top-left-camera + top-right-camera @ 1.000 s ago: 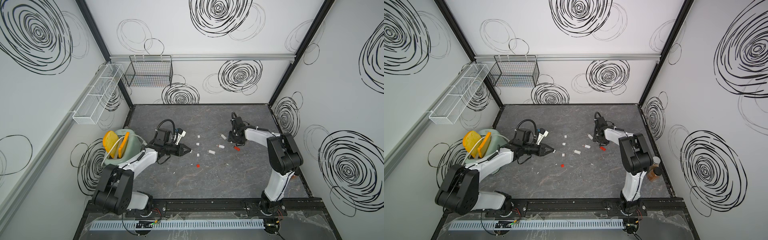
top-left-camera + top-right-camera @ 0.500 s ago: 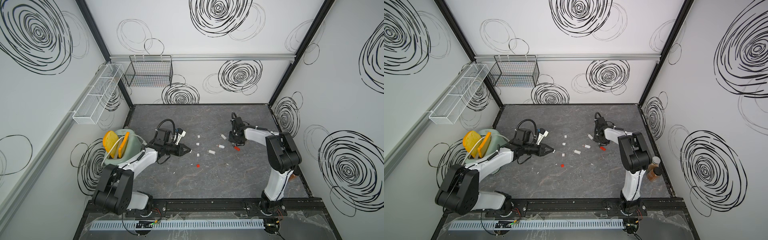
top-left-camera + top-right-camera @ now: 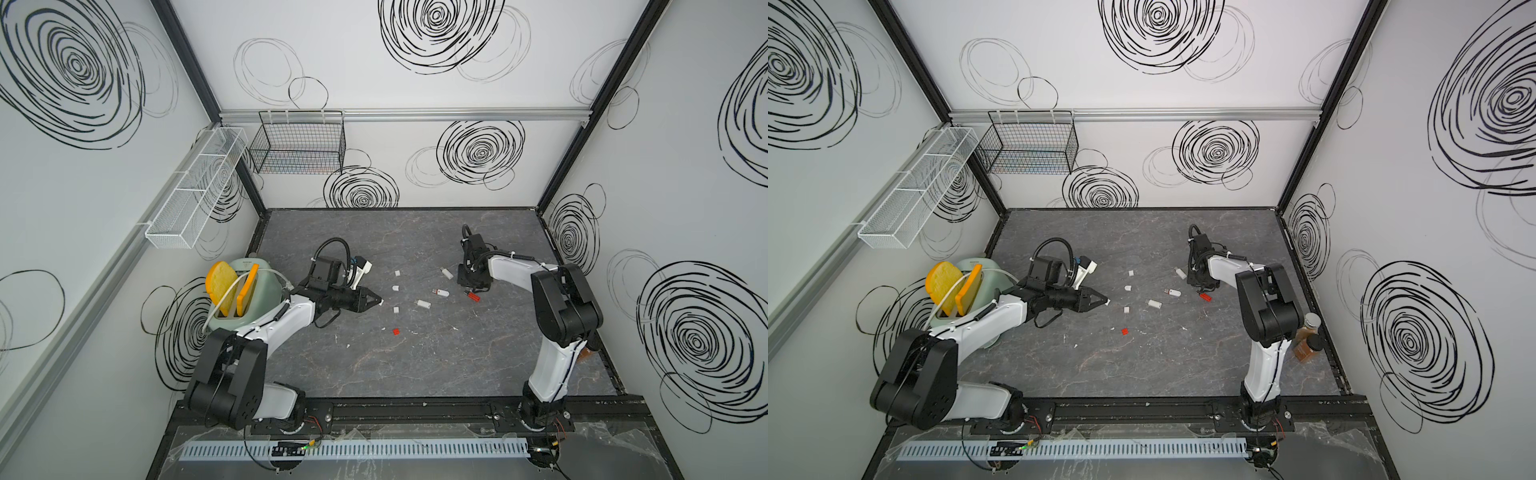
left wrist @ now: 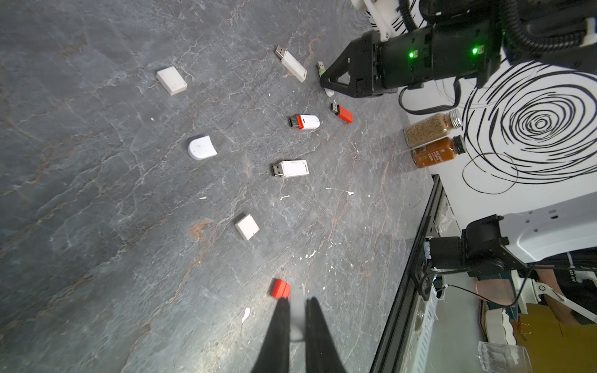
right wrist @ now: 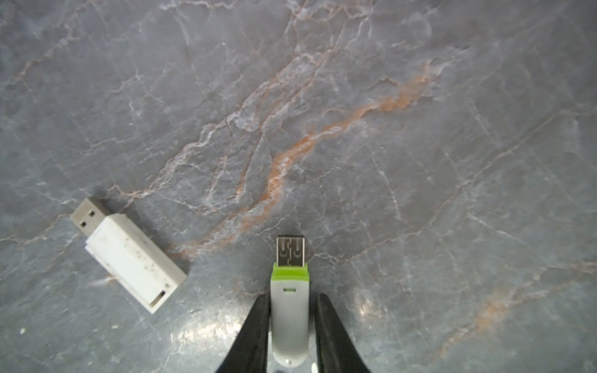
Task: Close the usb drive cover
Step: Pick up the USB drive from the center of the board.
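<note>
No cover is on yet: low in the left wrist view the left gripper (image 4: 296, 303) pinches a white cap (image 4: 298, 295), while at bottom centre of the right wrist view the right gripper (image 5: 291, 298) closely flanks the bare-plugged green-collared USB drive (image 5: 289, 316) on the table, though I cannot tell whether its jaws are gripping

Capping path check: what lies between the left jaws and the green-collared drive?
Square white cap, white drive, red-white drive; seen in both top views.

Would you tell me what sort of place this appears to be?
Probably a robot-lab test cell: spiral-marked white walls enclose a grey table, two arms sit on a front rail, USB drives lie scattered.
</note>
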Controlling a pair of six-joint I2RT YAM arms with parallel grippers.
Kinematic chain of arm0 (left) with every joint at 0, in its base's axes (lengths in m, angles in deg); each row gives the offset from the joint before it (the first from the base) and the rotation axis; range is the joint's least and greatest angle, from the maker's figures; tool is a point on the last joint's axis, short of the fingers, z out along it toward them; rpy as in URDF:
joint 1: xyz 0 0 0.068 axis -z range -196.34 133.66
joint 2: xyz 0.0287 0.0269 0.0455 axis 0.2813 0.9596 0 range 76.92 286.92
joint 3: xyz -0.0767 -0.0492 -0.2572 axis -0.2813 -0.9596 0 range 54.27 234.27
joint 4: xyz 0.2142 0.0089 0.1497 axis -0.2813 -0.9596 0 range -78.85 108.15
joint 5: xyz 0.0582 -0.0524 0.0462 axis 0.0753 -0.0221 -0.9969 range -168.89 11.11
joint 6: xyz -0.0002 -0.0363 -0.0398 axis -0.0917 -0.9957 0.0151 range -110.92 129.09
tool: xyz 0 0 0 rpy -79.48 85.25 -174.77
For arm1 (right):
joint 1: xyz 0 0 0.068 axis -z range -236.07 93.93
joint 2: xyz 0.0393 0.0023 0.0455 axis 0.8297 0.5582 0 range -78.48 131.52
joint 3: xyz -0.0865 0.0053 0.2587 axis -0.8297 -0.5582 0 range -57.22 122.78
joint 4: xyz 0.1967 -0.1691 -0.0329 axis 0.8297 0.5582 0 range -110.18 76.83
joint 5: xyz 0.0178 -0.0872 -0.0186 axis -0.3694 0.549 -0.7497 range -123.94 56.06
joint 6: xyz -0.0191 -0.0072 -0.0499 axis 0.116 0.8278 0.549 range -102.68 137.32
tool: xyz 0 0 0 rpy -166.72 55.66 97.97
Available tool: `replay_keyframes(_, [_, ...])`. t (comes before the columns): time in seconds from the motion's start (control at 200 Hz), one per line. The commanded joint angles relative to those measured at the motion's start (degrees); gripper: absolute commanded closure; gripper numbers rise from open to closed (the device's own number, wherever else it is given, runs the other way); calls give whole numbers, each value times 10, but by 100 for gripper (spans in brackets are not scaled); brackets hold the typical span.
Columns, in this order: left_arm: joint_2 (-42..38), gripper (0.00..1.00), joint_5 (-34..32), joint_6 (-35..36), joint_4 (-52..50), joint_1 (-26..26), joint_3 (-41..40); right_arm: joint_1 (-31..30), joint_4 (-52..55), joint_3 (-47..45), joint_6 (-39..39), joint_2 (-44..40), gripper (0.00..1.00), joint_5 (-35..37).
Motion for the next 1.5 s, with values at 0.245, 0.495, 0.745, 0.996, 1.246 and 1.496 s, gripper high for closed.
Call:
replay_keyframes(0.245, [-10,100,0,9,8,-2,12,-5,89,33,13,22,73,-18])
replay_keyframes(0.495, [-10,100,4,9,9,-1,8,0,88,52,25,50,75,-14])
replay_keyframes(0.745, [-7,100,4,10,5,-1,12,11,102,73,30,69,70,-12])
replay_keyframes(0.996, [-10,100,1,10,5,-4,10,9,109,77,33,68,75,-18])
replay_keyframes(1.246, [-8,100,-3,12,0,-4,16,2,113,88,59,30,80,-32])
replay_keyframes(1.496, [-5,100,-3,14,-1,1,17,-18,63,67,135,-60,84,-66])
